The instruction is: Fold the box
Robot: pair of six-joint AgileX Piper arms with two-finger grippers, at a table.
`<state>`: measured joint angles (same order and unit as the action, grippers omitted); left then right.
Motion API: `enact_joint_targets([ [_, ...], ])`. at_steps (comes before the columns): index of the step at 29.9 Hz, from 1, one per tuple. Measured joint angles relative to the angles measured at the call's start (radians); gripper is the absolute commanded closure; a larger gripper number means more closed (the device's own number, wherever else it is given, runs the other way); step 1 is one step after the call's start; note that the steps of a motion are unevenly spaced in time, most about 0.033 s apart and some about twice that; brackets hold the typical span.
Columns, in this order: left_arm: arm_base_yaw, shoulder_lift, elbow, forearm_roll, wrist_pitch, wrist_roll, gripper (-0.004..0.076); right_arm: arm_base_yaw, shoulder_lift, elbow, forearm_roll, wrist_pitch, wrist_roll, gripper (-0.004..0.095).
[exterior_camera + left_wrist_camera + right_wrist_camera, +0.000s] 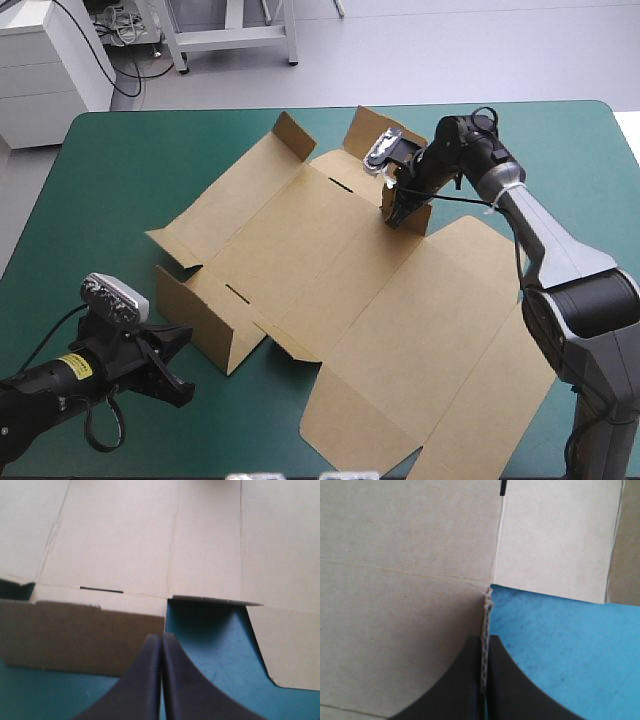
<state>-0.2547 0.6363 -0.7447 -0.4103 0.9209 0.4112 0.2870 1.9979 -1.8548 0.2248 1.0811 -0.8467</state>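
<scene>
The box (340, 290) lay as a cut sheet of brown board, spread slantwise over the teal-green cover (120, 150) of the table. Most of its panels were flat, and its broad lid panel (430, 340) made up the near right part of the sheet. Some parts stood up: a side wall (205, 330) at the box's near left corner, a small flap (292, 135) at its far left corner, and a taller panel (365, 130) beside that flap at the far end. The right gripper (400, 210) was at the box's far right side, its black fingers all but closed on the edge of an upright flap (418, 220). In the right wrist view the raw corrugated edge of that board ran straight down between the two fingers, with flat board on one side of it and bare cover on the other. The left gripper (168, 362) sat off the box, just beside the raised side wall. Its fingers were pressed together into one pointed arch with nothing between them, the tip aimed at the wall's end. Whether the tip touched the wall could not be told. A short dark slot (101, 587) lay along the fold line just beyond that wall.
</scene>
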Motion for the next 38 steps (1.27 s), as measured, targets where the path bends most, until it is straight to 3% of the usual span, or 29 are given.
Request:
enact_joint_targets([
  [9,0.000,0.000,-0.001,-0.023,0.000,0.000,0.0732,0.119,0.004,-0.001,0.001,-0.074,-0.298,0.0929],
  [21,0.000,0.000,-0.001,-0.066,0.001,0.000,0.0732,0.170,0.045,-0.003,0.092,-0.127,-0.449,0.0929],
  [32,0.000,0.000,-0.001,-0.066,0.000,0.000,0.0732,0.221,0.054,-0.003,0.102,-0.150,-0.541,0.0927],
  [35,0.000,0.000,-0.001,-0.066,0.000,0.000,0.0732,0.221,0.054,-0.003,0.102,-0.163,-0.542,0.0853],
  [38,0.000,0.000,-0.001,-0.066,0.000,0.001,0.0732,0.221,0.054,-0.003,0.102,-0.172,-0.548,0.0638],
])
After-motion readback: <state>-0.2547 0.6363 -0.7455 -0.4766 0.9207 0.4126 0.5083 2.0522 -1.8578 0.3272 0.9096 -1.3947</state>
